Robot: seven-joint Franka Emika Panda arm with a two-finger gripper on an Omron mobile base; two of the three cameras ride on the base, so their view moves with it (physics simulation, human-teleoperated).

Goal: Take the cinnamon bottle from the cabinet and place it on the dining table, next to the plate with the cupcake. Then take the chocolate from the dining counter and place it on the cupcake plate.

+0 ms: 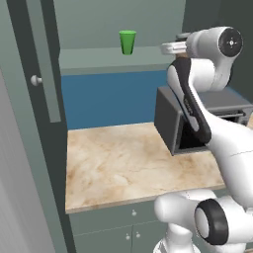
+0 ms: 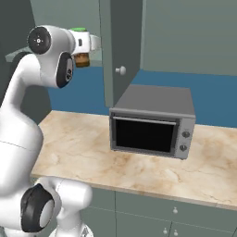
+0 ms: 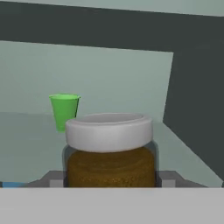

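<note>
Brown cinnamon bottle (grey cap), green cup

The small brown cylindrical cinnamon jar with a light grey cap sits between the tool's fingers, up at the pale green cabinet shelf. The translucent green cup stands on that shelf, behind the jar and to its left. Below, the grey microwave oven rests on the beige marble-patterned tabletop, against the blue back wall.
</note>
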